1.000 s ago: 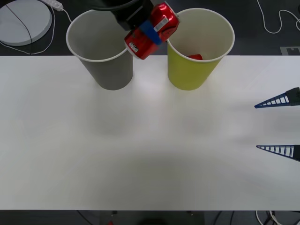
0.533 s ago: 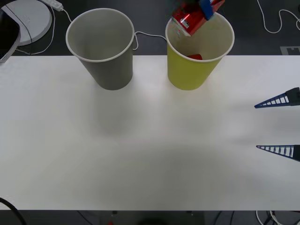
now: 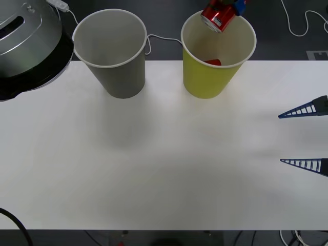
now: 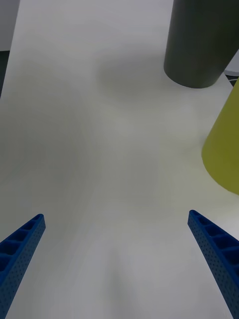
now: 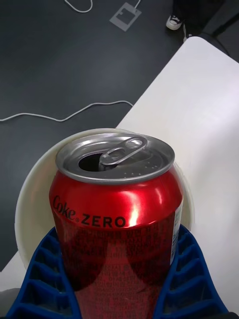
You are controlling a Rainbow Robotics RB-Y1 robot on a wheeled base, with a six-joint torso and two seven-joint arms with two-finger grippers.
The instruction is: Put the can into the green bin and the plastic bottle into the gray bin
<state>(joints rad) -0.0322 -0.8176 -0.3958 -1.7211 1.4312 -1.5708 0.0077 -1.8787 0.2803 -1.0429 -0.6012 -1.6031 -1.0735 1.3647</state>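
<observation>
The red can [image 3: 217, 16] with a silver top hangs tilted over the far rim of the green bin [image 3: 207, 77]. My left gripper [image 3: 225, 10] is shut on it. In the left wrist view the blue fingers [image 5: 40, 279] clasp the can [image 5: 117, 219] on both sides, with the green bin's white rim [image 5: 27, 199] below it. The gray bin [image 3: 120, 77] stands upright to the left of the green one. My right gripper [image 3: 293, 137] waits open above the table's right edge, its fingers spread wide [image 4: 117, 224]. The plastic bottle is out of view.
A small red object [image 3: 213, 62] lies inside the green bin. A silver and black part of the left arm [image 3: 25, 41] looms over the table's far left corner. Cables [image 3: 302, 23] run over the dark floor behind the white table [image 3: 164, 164].
The left gripper has carried the can rightward from between the two bins to above the green bin. The arm's silver body has swung into view at the far left.
</observation>
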